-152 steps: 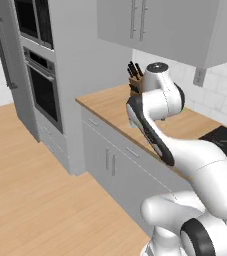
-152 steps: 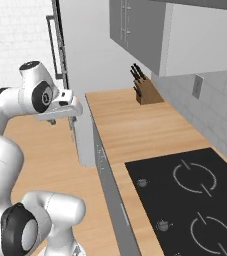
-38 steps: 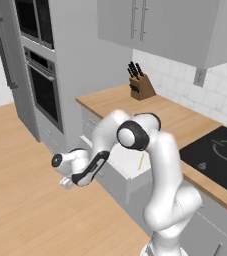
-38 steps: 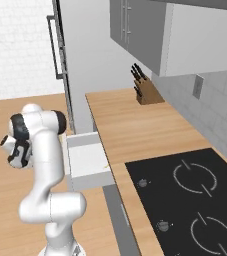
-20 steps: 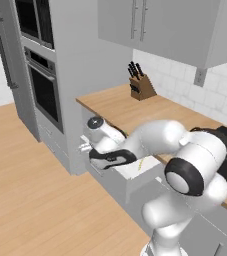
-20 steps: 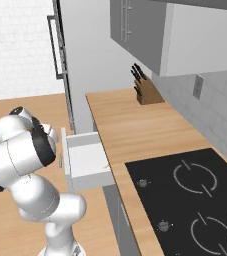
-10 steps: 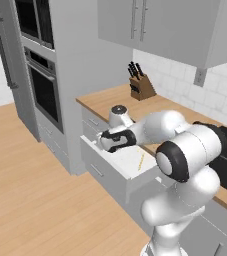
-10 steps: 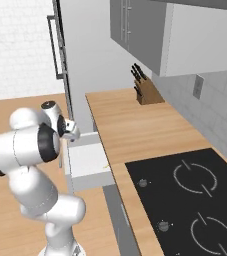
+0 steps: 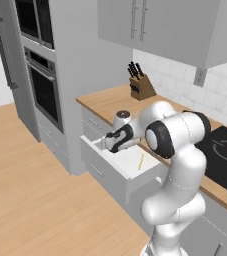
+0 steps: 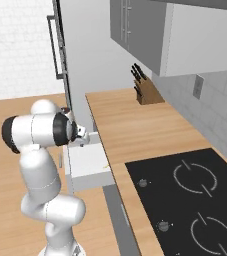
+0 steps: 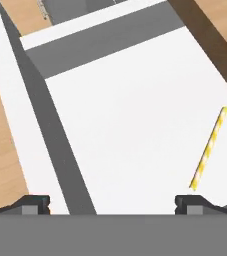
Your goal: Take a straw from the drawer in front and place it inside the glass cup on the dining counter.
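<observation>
The gripper (image 11: 112, 202) hangs over the open drawer (image 11: 135, 125), fingers spread wide and holding nothing. In the hand view the straw (image 11: 208, 148) lies flat on the drawer's white floor at about 2 o'clock from the gripper, its long axis running from 1 to 7 o'clock.

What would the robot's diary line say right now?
drawer: open | straw: lying flat inside | gripper: open, above drawer, holding nothing
</observation>
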Controlling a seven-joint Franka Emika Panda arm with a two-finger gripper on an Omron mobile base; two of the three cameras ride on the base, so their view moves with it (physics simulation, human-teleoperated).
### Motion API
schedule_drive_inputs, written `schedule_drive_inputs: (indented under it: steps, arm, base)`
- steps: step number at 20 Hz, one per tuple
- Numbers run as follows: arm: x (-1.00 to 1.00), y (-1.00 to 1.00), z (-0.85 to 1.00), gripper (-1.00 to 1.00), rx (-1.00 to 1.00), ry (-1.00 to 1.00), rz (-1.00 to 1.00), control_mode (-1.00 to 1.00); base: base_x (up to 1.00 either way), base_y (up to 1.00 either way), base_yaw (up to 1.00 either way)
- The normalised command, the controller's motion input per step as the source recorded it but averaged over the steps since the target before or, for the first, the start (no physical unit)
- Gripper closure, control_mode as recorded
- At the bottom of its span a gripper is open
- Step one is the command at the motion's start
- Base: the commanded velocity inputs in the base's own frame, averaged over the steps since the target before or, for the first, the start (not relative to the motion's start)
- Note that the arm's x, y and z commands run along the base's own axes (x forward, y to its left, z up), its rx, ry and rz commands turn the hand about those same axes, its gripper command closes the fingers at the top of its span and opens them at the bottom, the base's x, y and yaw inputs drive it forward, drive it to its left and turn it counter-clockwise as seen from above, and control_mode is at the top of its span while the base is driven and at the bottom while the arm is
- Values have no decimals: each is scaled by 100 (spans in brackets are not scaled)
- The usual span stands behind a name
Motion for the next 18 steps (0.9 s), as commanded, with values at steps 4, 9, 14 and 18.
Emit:
schedule_drive_inputs:
  steps: [4,9,14,18]
  arm:
    - [43,-11,-73,-100,0,0,-2,-100]
    - [38,-30,-43,-100,0,0,-7,-100]
    - [15,-7,-59,-100,2,6,-5,-100]
    - [3,0,-59,-100,6,10,-1,-100]
  base:
    - [0,0,0]
    - [0,0,0]
    - [0,0,0]
    - [0,0,0]
